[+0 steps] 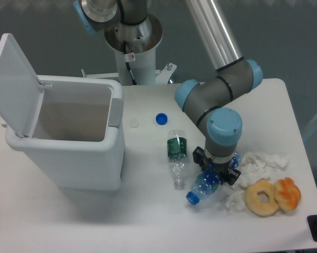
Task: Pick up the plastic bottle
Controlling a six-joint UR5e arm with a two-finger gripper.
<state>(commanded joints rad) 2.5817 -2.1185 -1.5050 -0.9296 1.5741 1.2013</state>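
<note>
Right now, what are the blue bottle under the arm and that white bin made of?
The plastic bottle looks like thin clear blue-tinted plastic: you can see through it. The bin looks like matte white plastic, with smooth molded walls and a hinged lid, though that is only likely.

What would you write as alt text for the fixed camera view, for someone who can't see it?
A robot arm's pincer is lowered over a blue-labelled plastic bottle lying on a white table, beside a slimmer green-labelled bottle. Crumpled tissue and two pastries lie to the right; an open white bin stands left, with a blue cap nearby.
</note>
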